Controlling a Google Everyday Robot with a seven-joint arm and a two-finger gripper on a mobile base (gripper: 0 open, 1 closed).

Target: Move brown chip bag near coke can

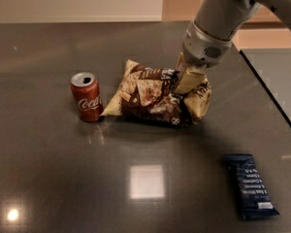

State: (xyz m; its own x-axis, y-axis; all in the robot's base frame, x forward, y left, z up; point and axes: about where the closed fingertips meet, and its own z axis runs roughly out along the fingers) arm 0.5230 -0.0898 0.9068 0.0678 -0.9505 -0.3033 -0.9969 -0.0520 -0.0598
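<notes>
The brown chip bag point(153, 96) lies on the dark table, its left corner close to the coke can point(87, 97), which stands upright to its left. My gripper point(188, 81) reaches down from the upper right and is shut on the bag's right end, with cream fingers point(190, 79) pinching the crinkled top edge.
A narrow dark blue bar wrapper point(251, 185) lies at the front right of the table point(48, 169). The table's right edge point(271, 96) runs diagonally past the arm. Light reflections show on the table's front left.
</notes>
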